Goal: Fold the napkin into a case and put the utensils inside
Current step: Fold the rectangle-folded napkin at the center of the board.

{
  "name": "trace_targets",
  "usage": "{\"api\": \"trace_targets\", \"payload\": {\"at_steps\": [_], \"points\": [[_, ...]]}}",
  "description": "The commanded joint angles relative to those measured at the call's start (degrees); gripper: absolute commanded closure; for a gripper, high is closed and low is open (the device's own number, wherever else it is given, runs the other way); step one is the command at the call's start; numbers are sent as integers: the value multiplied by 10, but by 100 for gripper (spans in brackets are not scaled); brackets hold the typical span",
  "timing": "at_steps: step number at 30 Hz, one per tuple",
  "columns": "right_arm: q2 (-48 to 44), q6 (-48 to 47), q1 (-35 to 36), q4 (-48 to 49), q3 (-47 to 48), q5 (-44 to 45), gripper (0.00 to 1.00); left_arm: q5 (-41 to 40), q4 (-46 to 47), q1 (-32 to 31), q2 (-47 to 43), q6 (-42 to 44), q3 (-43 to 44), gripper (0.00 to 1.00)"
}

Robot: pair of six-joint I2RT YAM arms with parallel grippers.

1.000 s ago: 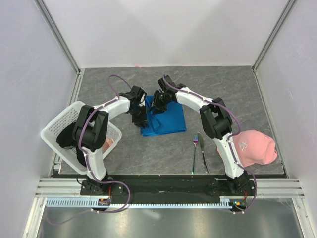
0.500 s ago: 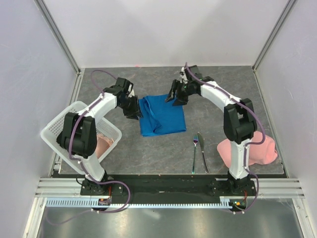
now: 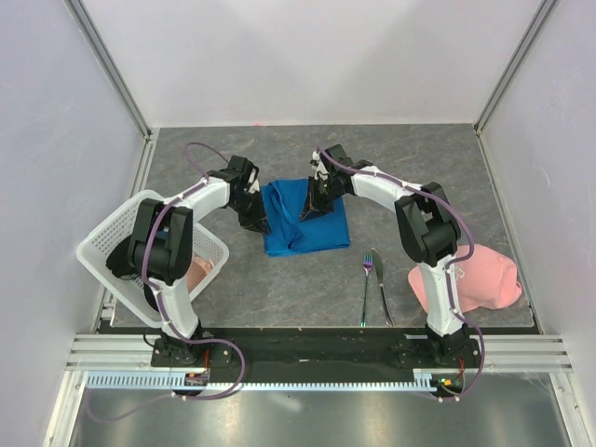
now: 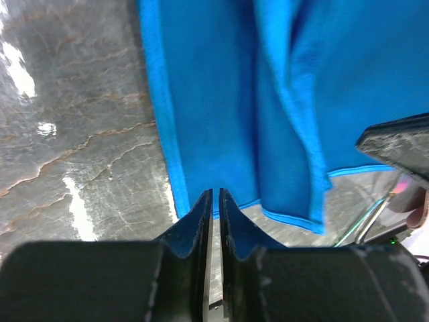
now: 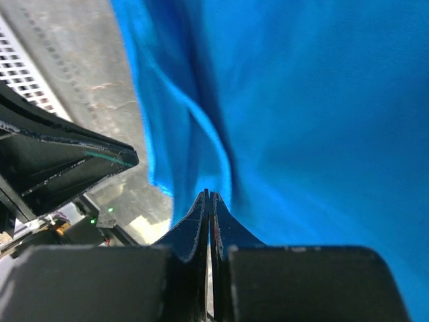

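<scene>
Left fingers (image 4: 191, 225) hover empty above the napkin's (image 3: 321, 233) left hem, nearly closed; right fingers (image 5: 191, 231) are shut, empty, above the napkin. Neither grips it.

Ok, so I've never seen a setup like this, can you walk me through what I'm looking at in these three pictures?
These are two robot arms bolted at the near edge of a grey table. One picture looks down from above. The other two come from small cameras on each wrist, so you see each arm's own dark fingers up close. In the middle lies a bright blue napkin, loosely folded. The left gripper and right gripper are both shut, each empty just above the napkin's cloth. Nearer the arms' bases lie a fork and a knife, side by side, untouched. A white basket sits on the left and a pale pink cap on the right.
</scene>
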Motion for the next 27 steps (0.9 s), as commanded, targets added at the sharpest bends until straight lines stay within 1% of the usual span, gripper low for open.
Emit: {"api": "trace_targets", "payload": {"at_steps": [1, 4, 10, 17, 19, 22, 23, 25, 27], "points": [[2, -12, 5, 14, -15, 10, 97, 4, 21, -4, 7, -19, -14, 87], [1, -19, 8, 11, -26, 19, 100, 5, 24, -6, 13, -19, -23, 88], [6, -27, 23, 5, -39, 29, 100, 7, 32, -11, 19, -20, -31, 88], [23, -22, 42, 5, -25, 30, 100, 7, 32, -19, 20, -16, -36, 89], [30, -18, 53, 5, -7, 24, 100, 7, 32, -23, 18, -15, -38, 89], [47, 4, 72, 6, 30, 13, 100, -15, 31, -24, -8, -24, -52, 89], [58, 15, 77, 20, 38, 6, 100, -35, 28, -19, -23, -25, -57, 89], [66, 47, 91, 37, 58, -12, 100, -51, 13, -3, -65, -31, -67, 87], [75, 63, 99, 57, 70, -32, 100, -49, 6, 33, -95, -25, -72, 85]]}}
